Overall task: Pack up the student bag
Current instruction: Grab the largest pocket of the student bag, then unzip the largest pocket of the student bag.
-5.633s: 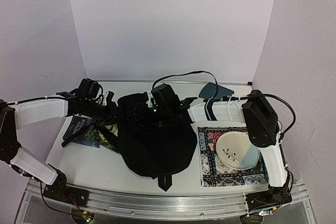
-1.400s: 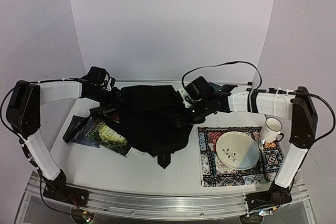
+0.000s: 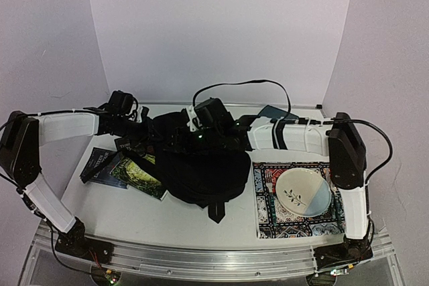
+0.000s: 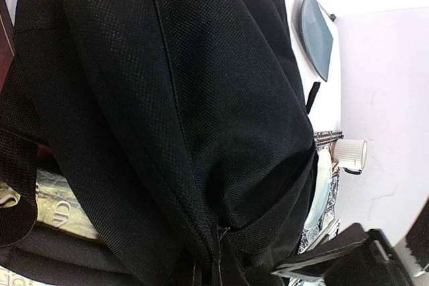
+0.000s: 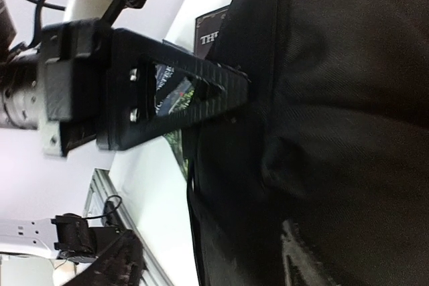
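The student bag (image 3: 204,172) lies slumped in the middle of the table (image 3: 114,212), between three books (image 3: 131,171) on the left and a patterned mat (image 3: 268,219) on the right. It is soft woven cloth with no frame. It will likely sag and fold wherever it is lifted, and it looks bulky rather than heavy. A pinch of loose cloth would only drag a flap along, so the better holds are probably a seam, a strap or the rim of its opening, one on each side to spread the mouth. The left gripper (image 3: 144,130) is at the bag's far left edge. Its jaws are clenched, and in the left wrist view the cloth puckers toward them, so it seems to be pinching the bag. The right gripper (image 3: 194,140) is over the far edge of the bag with its fingers (image 5: 167,95) spread wide, one resting against the cloth and nothing clamped. No view shows the bag's opening or anything inside it. The books are outside it, their right edge tucked under the bag. The mat holds a plate (image 3: 303,191) with nothing on it, and a white cup (image 4: 350,153) stands beside that.
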Motion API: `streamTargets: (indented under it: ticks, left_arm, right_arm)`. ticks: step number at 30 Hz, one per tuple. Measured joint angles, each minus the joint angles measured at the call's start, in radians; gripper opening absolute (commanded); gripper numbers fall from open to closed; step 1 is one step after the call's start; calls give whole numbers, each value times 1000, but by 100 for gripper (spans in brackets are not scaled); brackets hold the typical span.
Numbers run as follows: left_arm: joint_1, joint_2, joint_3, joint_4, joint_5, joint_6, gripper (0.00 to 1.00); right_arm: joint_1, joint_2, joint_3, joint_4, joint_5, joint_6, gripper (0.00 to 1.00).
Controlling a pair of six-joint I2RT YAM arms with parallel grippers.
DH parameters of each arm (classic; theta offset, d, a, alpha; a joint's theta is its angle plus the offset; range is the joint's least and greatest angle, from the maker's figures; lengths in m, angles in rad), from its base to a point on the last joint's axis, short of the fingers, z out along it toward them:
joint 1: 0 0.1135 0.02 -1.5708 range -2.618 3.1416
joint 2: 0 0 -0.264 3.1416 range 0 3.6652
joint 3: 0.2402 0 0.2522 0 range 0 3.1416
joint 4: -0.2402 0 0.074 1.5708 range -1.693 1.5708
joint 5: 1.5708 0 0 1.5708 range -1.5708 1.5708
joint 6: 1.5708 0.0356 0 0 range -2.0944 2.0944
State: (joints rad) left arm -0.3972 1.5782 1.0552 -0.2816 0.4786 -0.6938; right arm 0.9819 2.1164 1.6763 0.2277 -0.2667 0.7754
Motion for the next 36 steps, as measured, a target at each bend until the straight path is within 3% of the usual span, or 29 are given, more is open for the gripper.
streamTargets:
  ticks: [3, 7, 9, 23, 34, 36]
  left_arm:
    - [-6, -3, -5, 4, -1, -13, 0]
    - [-6, -5, -14, 13, -8, -15, 0]
    - [-6, -6, -17, 15, -11, -15, 0]
    - [-3, 27, -1, 16, -56, 36, 0]
    - [87, 225, 227, -83, -115, 185, 0]
    - [103, 259, 271, -102, -117, 209, 7]
  right_arm:
    - [2, 20, 7, 13, -20, 24, 43]
    - [4, 25, 7, 15, -38, 42, 9]
    - [5, 25, 5, 26, -43, 41, 0]
    - [12, -144, -216, 4, -58, -46, 0]
    - [20, -329, -388, -178, 7, -186, 0]
    - [17, -331, -390, -191, 24, -200, 0]
